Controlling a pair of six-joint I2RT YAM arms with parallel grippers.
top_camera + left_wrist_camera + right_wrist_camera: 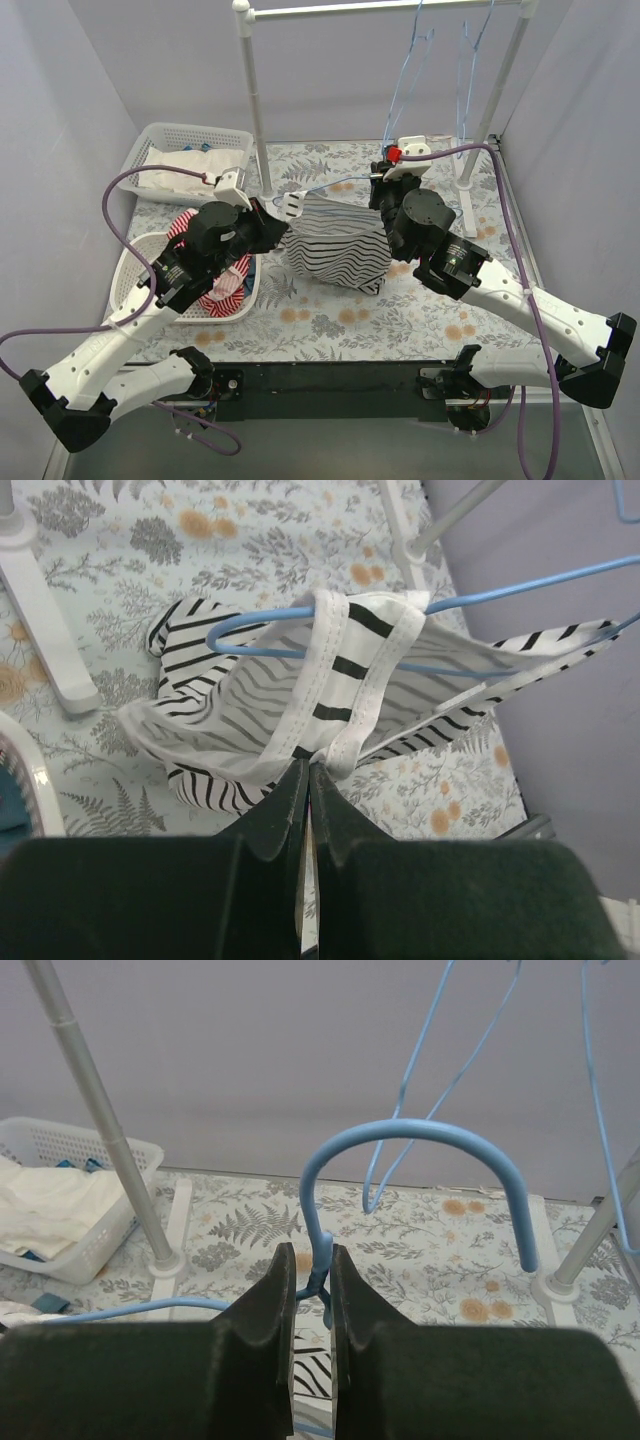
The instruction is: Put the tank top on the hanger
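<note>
The tank top point(335, 245), white with thin dark stripes, hangs bunched between my two arms over the floral cloth. My left gripper point(307, 772) is shut on its white-trimmed strap point(330, 670), which is looped over one arm of the pale-blue hanger point(400, 610). My right gripper point(311, 1265) is shut on the hanger's twisted neck point(322, 1260), its hook point(420, 1135) rising above the fingers. In the top view the left gripper point(285, 207) is at the garment's upper left and the right gripper point(382, 180) at its upper right.
A white rail stand point(252, 90) stands at the back with two more blue hangers point(408, 70) on its bar. A white basket with plain white cloth point(190, 160) sits back left. A second basket with a red-and-white garment point(215, 290) lies under my left arm.
</note>
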